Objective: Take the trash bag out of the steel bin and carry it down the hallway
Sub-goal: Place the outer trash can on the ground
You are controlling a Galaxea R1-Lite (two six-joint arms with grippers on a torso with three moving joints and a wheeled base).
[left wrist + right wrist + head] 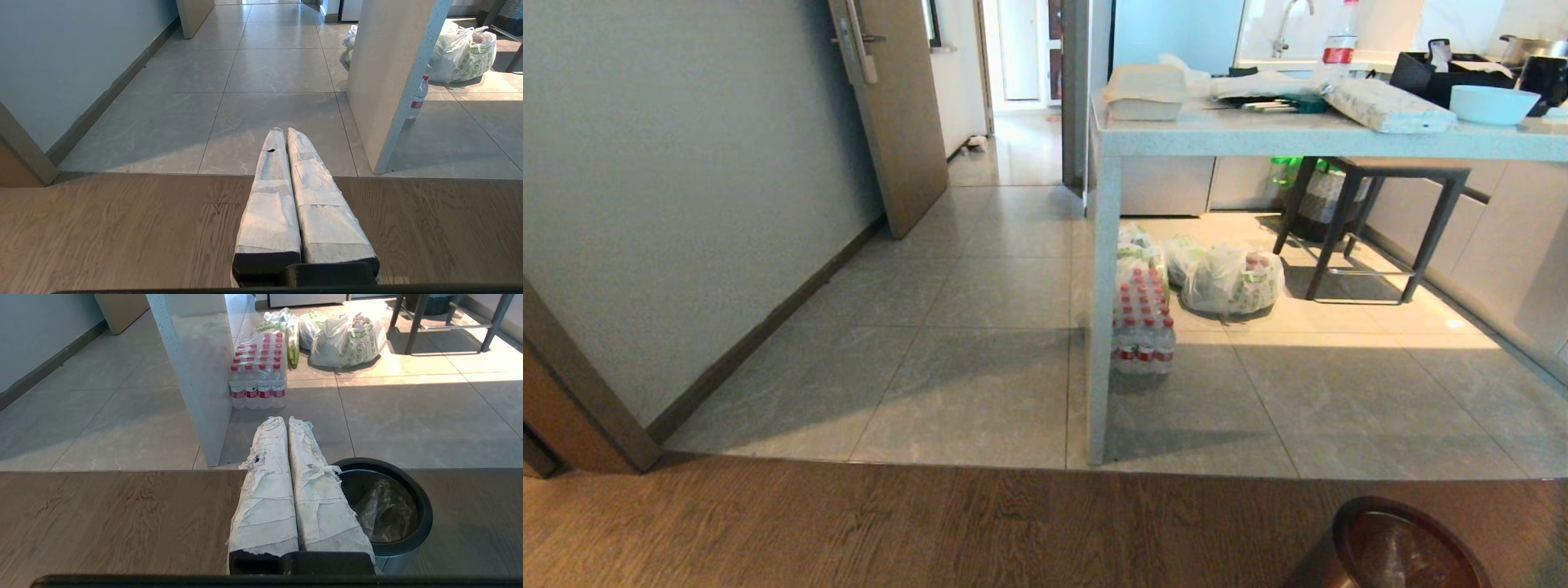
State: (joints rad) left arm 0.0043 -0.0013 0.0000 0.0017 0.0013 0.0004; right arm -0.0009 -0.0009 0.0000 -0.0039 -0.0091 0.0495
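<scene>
Nearest in the head view, the steel bin (1409,545) stands on the wood floor (890,531), cut off by the picture's lower edge, just short of the seam where the wood meets the grey tiles (980,359). Its dark rim shows in the right wrist view, with the trash bag (382,512) lying crumpled inside, clear and crinkled, well below the rim.

All else is placed from the bin. Just beside it hangs the right gripper (286,421), its 2 white-wrapped fingers pressed together and holding nothing, pointing out over the tiles. Farther off on the bin's left side, the left gripper (285,131) hangs the same way above the wood, its 2 wrapped fingers also pressed together and empty.

Beyond the bin, on the tiles, the pale leg of a counter (1104,310) rises; behind that leg sits a shrink-wrapped pack of red-capped water bottles (1143,327). Past the pack lie 2 white bags with green print (1229,282), and farther still a dark stool (1372,220). Far beyond the bin, toward the left, an open wooden door (898,114) leads to the hallway (1021,147) with glossy pale tiles.
</scene>
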